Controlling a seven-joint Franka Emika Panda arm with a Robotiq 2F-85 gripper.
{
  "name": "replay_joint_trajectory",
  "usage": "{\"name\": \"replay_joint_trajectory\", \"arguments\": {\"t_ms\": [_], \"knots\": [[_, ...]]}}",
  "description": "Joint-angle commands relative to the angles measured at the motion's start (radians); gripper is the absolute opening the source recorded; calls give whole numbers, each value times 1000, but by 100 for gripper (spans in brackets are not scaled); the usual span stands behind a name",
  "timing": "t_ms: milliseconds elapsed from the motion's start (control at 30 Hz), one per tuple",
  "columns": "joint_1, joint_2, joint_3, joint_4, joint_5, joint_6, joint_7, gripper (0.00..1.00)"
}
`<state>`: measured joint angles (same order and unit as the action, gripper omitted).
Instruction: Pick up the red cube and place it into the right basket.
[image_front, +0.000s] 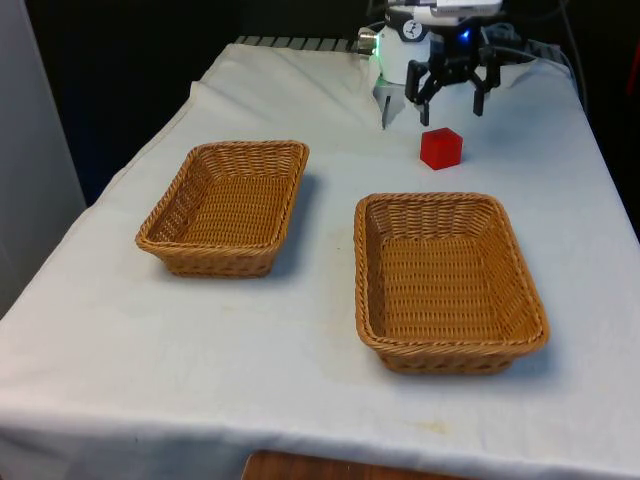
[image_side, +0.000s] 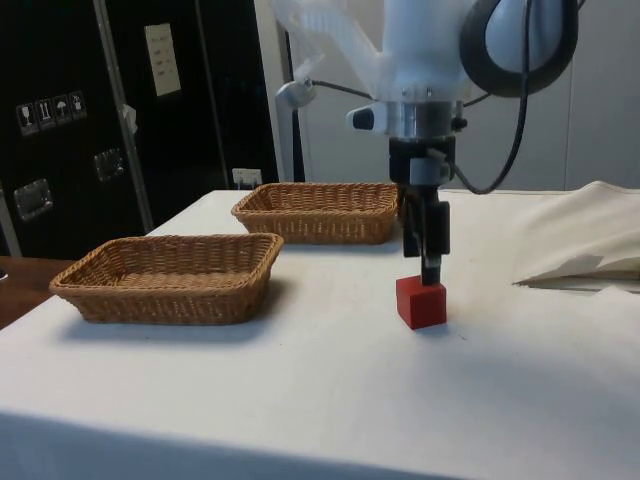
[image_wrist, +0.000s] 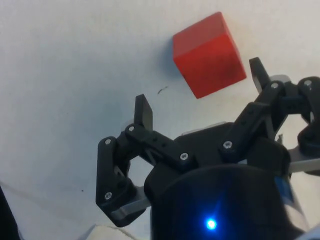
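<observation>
From the front I see the gripper (image_front: 452, 103) hanging spread open just behind the red cube (image_front: 441, 148), beyond the right basket (image_front: 447, 281). Side view: the fingertips sit just above the cube on the cloth. On the wrist view the fingers (image_wrist: 143, 111) hold nothing, the cube lying just ahead of them.

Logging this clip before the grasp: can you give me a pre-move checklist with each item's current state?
1. Jaws open: ok. The gripper is spread wide with nothing held.
2. Red cube free on the cloth: ok, it sits flat and clear of both baskets.
3. Gripper centred over the cube: not ok. In the wrist view the cube lies off towards one finger rather than midway.
4. Gripper above the cube, not touching it: cannot tell from the side view.
5. Basket on the front view's right empty: ok.
6. Basket on the front view's left empty: ok.
</observation>
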<state>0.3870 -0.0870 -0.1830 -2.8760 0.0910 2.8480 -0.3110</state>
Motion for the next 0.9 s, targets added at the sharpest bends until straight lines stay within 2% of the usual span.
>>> {"name": "replay_joint_trajectory", "arguments": {"t_ms": [0,100,167,200,233,500,533,567,667,800,833,867], "knots": [[16,-1,2,-1,40,11,-23,100],[8,15,10,3,26,25,-18,100],[9,27,12,3,25,34,-15,100],[0,27,10,7,4,21,-6,100],[9,32,13,3,25,37,-14,100],[5,99,31,2,23,99,-18,100],[0,93,25,4,4,79,-7,100],[5,109,33,4,22,107,-18,100],[0,145,40,8,18,144,-19,100],[-1,173,42,11,15,174,-21,100],[0,176,34,13,4,166,-14,100],[-1,178,42,12,14,179,-21,100]]}}
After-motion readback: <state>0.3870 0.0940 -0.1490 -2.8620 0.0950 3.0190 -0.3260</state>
